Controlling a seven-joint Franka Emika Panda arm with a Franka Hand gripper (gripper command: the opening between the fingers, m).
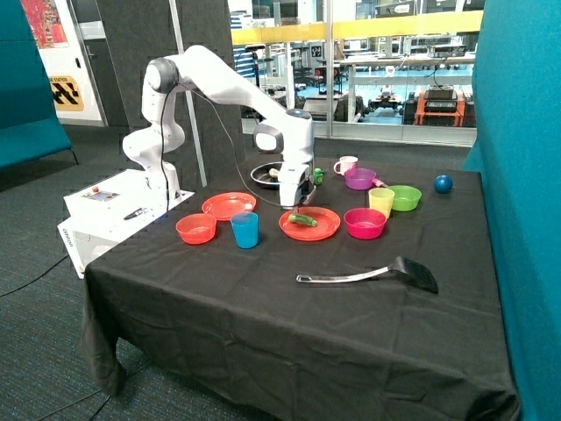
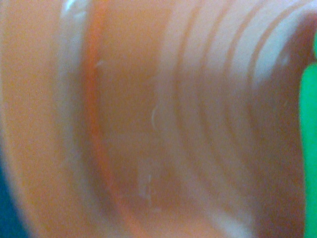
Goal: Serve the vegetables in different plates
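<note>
Black-headed spatula [image 1: 368,275] lay nearest, while the gripper [image 1: 295,200], grip state untellable, hovered over the flat red-orange plate [image 1: 323,230] holding the green vegetable [image 1: 303,220], risking nudging it off.

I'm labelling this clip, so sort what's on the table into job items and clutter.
Job items:
- green vegetable, lying on the nearer red-orange plate
- pale vegetable, in the dark pan
- second red-orange plate, bare
- gripper, low over the nearer plate

Clutter:
- red-orange bowl
- blue cup
- pink bowl
- spatula
- blue ball
</note>
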